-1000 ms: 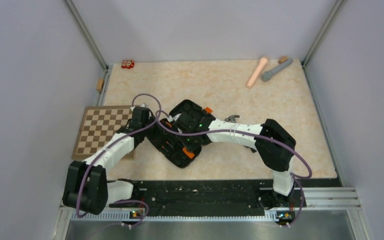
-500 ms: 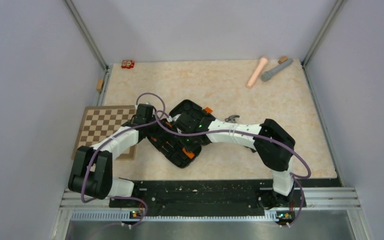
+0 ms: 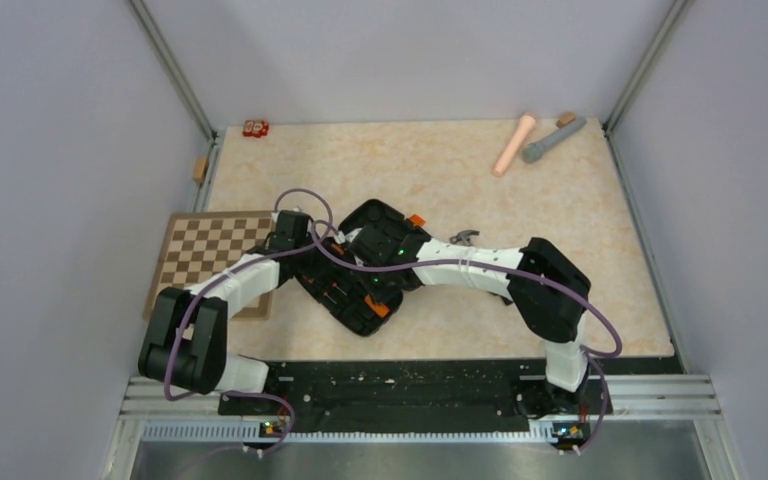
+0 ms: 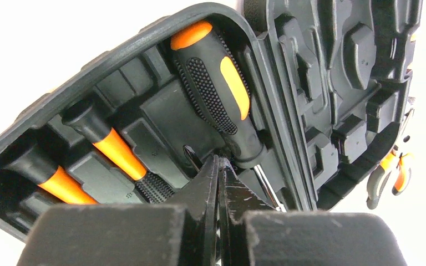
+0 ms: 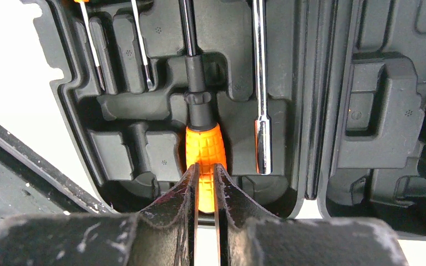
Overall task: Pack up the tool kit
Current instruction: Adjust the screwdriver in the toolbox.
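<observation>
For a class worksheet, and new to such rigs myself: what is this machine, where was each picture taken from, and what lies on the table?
Two robot arms, left and right, stand at a table's edge. One picture looks down from above; two come from wrist cameras. On it lie an open black tool case, a chessboard, pink and grey cylinders and pliers. The left fingers are shut, holding nothing, by a screwdriver; the right fingers, nearly closed, are over an orange handle.
</observation>
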Motion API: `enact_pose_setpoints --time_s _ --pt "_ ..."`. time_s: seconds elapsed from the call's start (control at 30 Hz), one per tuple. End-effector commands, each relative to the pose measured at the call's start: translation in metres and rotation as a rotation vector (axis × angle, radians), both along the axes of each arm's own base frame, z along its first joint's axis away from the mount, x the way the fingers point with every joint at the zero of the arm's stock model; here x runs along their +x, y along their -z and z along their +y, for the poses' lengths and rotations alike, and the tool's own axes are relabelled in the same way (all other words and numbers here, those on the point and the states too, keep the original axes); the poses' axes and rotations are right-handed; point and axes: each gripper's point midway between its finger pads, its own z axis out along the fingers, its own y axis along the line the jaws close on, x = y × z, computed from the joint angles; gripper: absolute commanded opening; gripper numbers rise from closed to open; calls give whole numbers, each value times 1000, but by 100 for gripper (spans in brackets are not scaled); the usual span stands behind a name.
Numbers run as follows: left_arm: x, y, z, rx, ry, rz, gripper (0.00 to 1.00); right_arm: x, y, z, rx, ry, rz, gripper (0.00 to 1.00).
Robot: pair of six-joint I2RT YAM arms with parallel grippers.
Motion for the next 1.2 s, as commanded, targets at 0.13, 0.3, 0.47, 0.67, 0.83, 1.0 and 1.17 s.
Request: enact_pose_setpoints --time_s 0.13,0.3,0.47,0.67,0.83,1.0,1.17 --pt "-17 33 22 103 -55 69 0 -8 31 -17 -90 7 52 12" --pt "-10 18 22 114 -43 31 3 -8 24 -9 -63 -6 60 12" --pt "17 -57 26 155 -21 -150 21 -6 21 -5 -53 -10 53 12" --pt "20 -85 42 266 -3 -169 29 -6 23 -4 -54 -16 55 12" --pt "5 -58 30 196 -23 -75 29 -5 23 -4 -55 -17 55 12" --pt "-2 -39 28 195 -66 -5 25 -6 24 -4 -56 -20 56 11" --pt "-4 -27 23 199 -82 34 21 -7 25 -5 -54 -19 58 11"
